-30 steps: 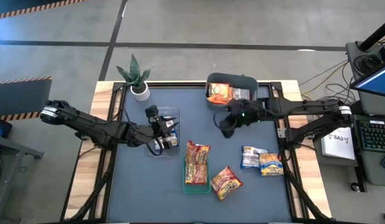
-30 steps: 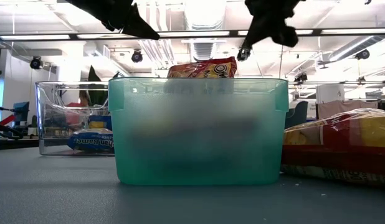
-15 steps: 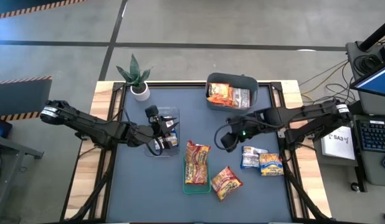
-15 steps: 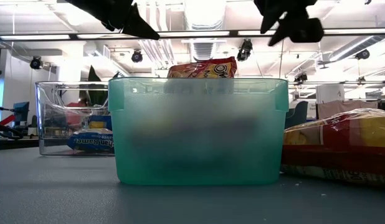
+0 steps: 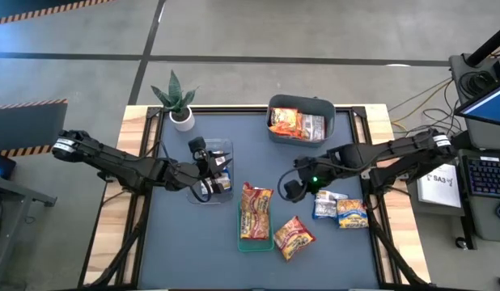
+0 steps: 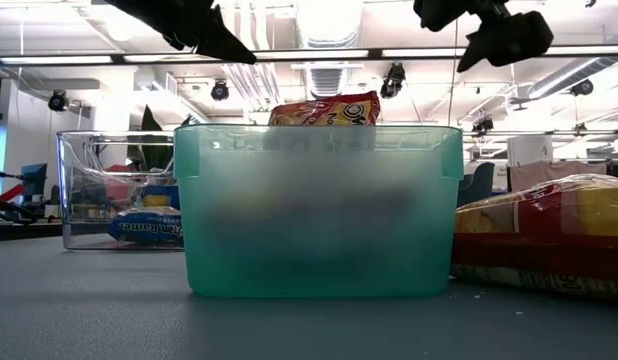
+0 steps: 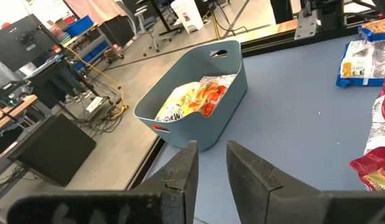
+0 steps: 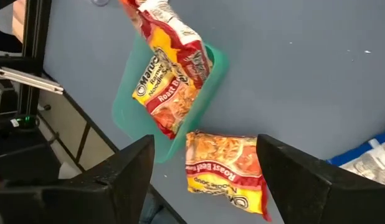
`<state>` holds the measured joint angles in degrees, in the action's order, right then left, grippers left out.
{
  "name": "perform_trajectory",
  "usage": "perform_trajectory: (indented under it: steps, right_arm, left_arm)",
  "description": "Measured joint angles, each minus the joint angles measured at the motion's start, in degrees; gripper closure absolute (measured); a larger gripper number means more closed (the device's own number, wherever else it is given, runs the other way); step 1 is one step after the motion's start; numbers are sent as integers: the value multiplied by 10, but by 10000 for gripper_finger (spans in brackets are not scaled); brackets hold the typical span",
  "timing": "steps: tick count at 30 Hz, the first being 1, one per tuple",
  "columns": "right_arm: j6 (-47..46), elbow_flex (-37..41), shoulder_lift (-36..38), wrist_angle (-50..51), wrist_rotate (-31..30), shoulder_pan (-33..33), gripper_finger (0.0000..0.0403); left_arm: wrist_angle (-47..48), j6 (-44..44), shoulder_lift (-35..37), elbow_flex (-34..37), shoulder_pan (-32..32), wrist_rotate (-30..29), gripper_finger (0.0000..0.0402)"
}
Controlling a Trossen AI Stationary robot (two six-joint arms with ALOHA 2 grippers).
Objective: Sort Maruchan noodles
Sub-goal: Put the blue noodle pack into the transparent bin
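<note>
Dark counter underfoot. Nearest, loose red packet beside green tray, silver and blue packets alongside. Right gripper overhead, jaws wide, empty, probably picking next. Left gripper, jaws narrow, empty, over clear bin. Farthest, grey bin, partly filled.

a grey concrete floor surrounds the table, crossed by dark lines and striped hazard tape. a desk with a keyboard stands to one side. long ceiling lights hang under white ducting; monitors and cables fill the room beyond.
</note>
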<state>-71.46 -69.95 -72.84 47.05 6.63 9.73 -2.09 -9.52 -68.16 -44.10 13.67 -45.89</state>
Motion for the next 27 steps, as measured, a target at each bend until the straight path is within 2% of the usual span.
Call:
perform_trajectory:
  steps: [7, 14, 22, 27]
  right_arm:
    - [5, -90, -71, 43, -2, 14, 147]
    - [-16, -180, -163, 275, -2, 43, 149]
    - [-101, -172, -224, 426, 5, 91, 149]
    - [-171, -138, -229, 425, 7, 109, 149]
  left_arm:
    - [1, 5, 0, 0, 0, 0, 338]
    - [0, 16, 0, 0, 1, 0, 338]
    - [0, 28, 0, 0, 4, 0, 338]
    - [0, 29, 0, 1, 4, 0, 338]
